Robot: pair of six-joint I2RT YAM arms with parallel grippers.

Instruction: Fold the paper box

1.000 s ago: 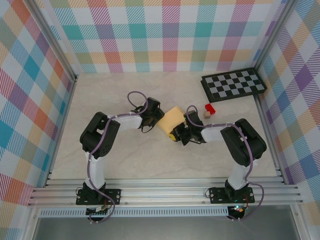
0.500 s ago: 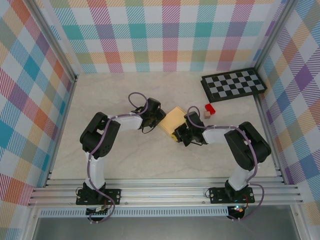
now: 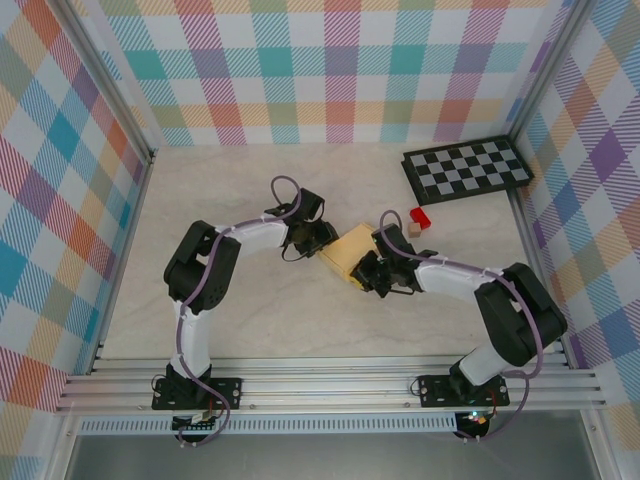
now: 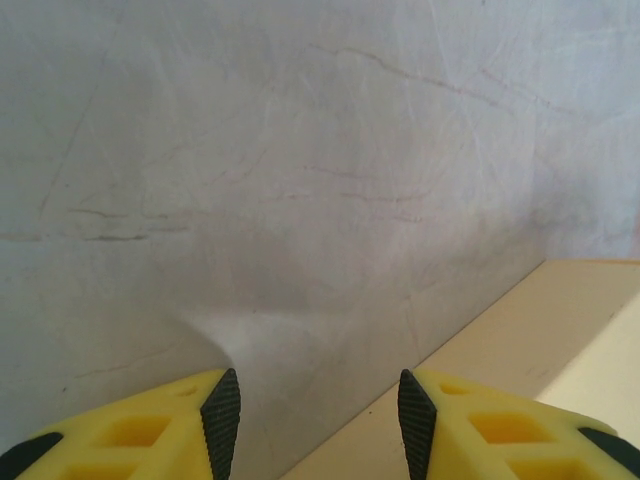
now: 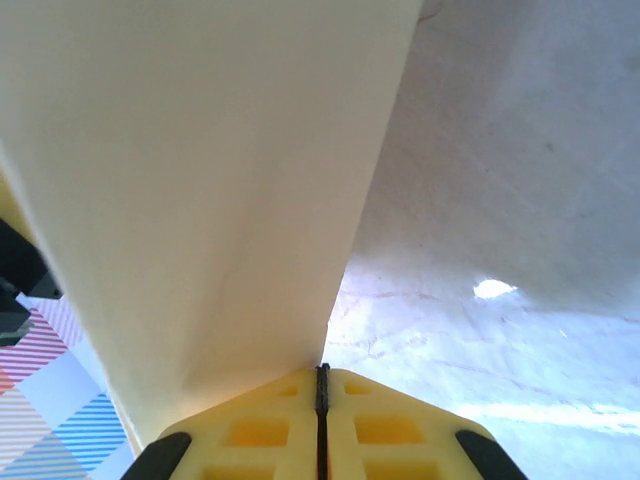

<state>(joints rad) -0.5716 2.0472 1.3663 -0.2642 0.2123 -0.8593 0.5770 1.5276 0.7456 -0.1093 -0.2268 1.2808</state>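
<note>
Left arm (image 3: 250,236) has stretched inward and right arm (image 3: 455,277) has drawn back outward over the last second, the left closing up on the paper box (image 3: 349,248) lying between them on the table (image 3: 250,190). Nearest, the right jaws are pressed together at the box's near edge, perhaps nipping a thin flap; that view is too close to say. Beyond, the left jaws stand spread, the box's edge entering their gap. Thin card looks light, springy and easily creased: best pinched at an edge beside a fold line.
</note>
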